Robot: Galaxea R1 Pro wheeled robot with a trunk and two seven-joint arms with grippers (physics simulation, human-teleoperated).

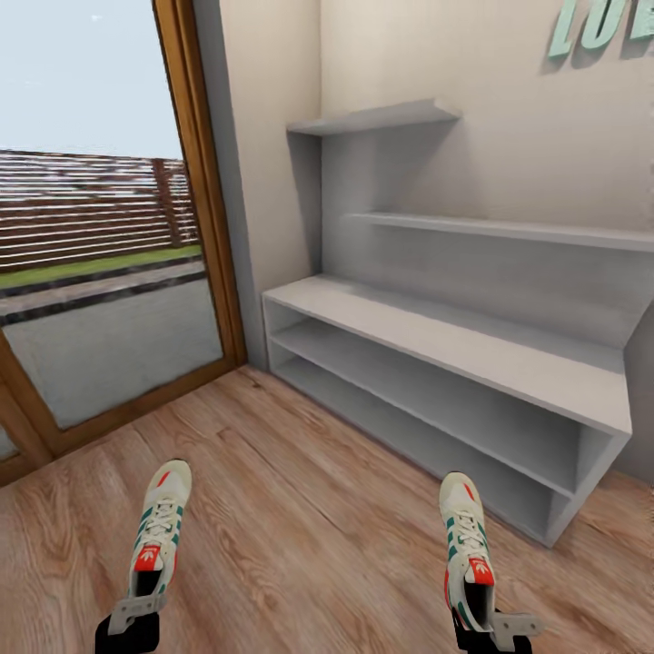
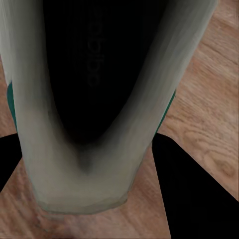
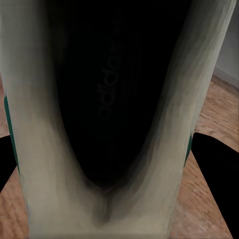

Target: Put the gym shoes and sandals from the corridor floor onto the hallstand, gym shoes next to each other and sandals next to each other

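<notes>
Nearest the lens in the left wrist view, the dark, hollow interior of the left gym shoe [image 2: 89, 99] is seen, ringed by a smooth cream collar with a green edge at either side; black tool fingers [image 2: 199, 194] flank the heel, and wood-grain planks lie beneath. A like picture is given in the right wrist view: the right gym shoe [image 3: 107, 114] with faint lettering on its black insole, its pale padded rim rounded at the heel.

From the head view, the left tool [image 1: 136, 618] is noted at the heel of the left shoe [image 1: 161, 531], and the right tool [image 1: 495, 629] at the heel of the right shoe [image 1: 466, 545]. Each tool is pinched on the heel of its shoe. Both shoes are cream-white, laced, striped in green, with a red-orange tongue label, toes pointed away from the robot. Whether the soles touch the corridor floor [image 1: 300, 527] cannot be told.

Beyond them the hallstand [image 1: 472, 363] is recorded against the wall: a pale grey, matt, flat-panelled unit with two long low open compartments under a flat top and two staggered shelves above. Its shelves are bare. The floor is of light brown planks with a marked grain. A wood-framed glazed door [image 1: 100, 227] stands left of the rack
</notes>
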